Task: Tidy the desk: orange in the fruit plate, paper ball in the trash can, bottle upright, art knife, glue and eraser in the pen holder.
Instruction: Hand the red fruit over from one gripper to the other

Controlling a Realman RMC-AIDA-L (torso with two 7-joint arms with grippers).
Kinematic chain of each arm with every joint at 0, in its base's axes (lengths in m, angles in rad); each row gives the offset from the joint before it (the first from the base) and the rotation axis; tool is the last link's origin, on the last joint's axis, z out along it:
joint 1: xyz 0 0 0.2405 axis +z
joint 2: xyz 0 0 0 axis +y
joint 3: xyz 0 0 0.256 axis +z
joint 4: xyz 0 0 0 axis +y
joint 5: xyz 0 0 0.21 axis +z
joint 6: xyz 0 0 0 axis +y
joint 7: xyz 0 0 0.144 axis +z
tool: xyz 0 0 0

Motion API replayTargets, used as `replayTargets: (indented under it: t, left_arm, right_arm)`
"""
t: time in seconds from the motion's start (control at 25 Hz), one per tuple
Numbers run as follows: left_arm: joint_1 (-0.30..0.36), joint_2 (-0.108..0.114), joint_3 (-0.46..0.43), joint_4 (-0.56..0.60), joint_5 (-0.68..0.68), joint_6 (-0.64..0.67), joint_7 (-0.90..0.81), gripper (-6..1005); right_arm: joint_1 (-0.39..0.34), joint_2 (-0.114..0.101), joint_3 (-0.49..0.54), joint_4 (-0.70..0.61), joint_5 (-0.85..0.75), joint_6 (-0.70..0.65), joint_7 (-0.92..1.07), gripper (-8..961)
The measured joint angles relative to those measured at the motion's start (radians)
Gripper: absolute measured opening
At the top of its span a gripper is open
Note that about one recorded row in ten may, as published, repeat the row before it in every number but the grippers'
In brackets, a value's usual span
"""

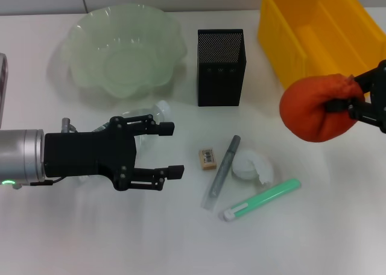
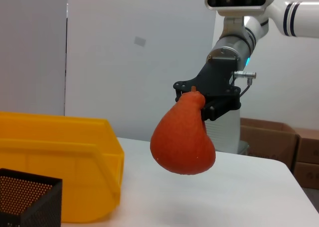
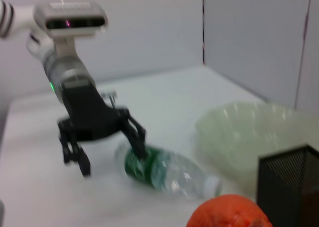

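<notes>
Up at three o'clock above the table (image 1: 48, 239), clear of the surface: the orange (image 1: 315, 109), pinched at its stem end by the right hand (image 1: 354, 101). Best carried high toward eleven o'clock, over the pen holder (image 1: 221, 67), and released only once centred above the fruit plate (image 1: 123, 49) (the scalloped rim invites a roll-out). Left hand (image 1: 170, 149) spread wide over the lying bottle (image 3: 167, 170), holding nothing.

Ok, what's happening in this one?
The right gripper holds the orange in the air beside the trash can, not yet over the fruit plate. The left gripper is open above the bottle, which lies on its side. The eraser, art knife, glue and paper ball lie on the desk.
</notes>
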Motion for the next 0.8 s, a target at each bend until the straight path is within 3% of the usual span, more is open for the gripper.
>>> replayTargets:
  t: [0.28, 0.44, 0.64, 0.8]
  left_arm:
    - [-0.006, -0.015, -0.011, -0.001, 0.000, 0.009, -0.002, 718]
    - [-0.012, -0.026, -0.032, 0.000, 0.000, 0.007, -0.003, 716]
    - [-0.033, -0.060, -0.088, 0.000, 0.000, 0.003, 0.003, 712]
    - [-0.051, -0.071, -0.093, -0.002, 0.001, -0.005, 0.002, 710]
  right_arm:
    - [-0.018, -0.003, 0.011, 0.166, 0.112, 0.004, -0.094, 44]
    - [-0.014, 0.005, 0.073, 0.275, 0.122, 0.004, -0.166, 37]
    - [-0.004, 0.009, 0.117, 0.395, 0.150, 0.009, -0.234, 37]
    - [0.008, 0.009, 0.116, 0.493, 0.191, 0.018, -0.291, 38]
